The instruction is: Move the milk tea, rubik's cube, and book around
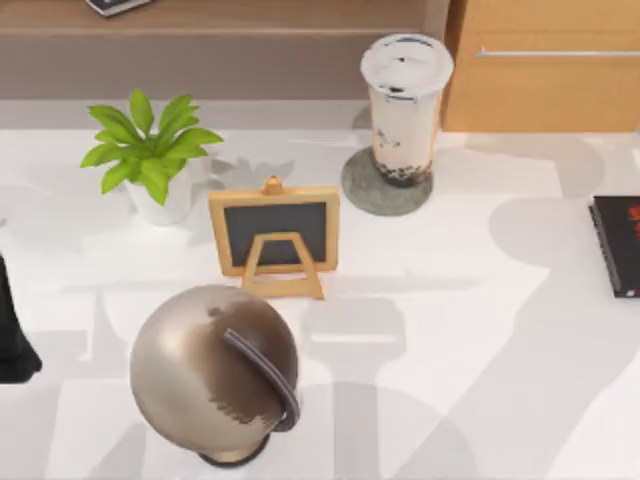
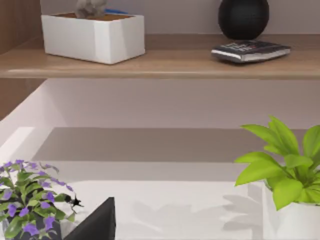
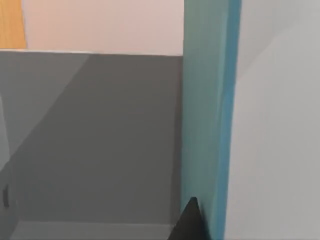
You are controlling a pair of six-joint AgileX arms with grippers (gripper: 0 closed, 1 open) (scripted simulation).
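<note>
Milk tea (image 1: 405, 105) upright on a round grey coaster (image 1: 362, 187), far side of white tabletop (image 1: 480, 330), just beside wooden cabinet (image 1: 545, 70). Book (image 1: 618, 245), black, flat at right edge. Small chalkboard easel (image 1: 274, 237) mid-table, potted green plant (image 1: 150, 152) to its left, metallic globe (image 1: 213, 372) nearer, in front of the easel. Left arm (image 1: 12, 335) at left edge; left tool (image 2: 95, 225) near a purple-flowered plant (image 2: 27, 200). Can't tell the state of either tool. Right wrist view: teal upright panel (image 3: 207, 115).
</note>
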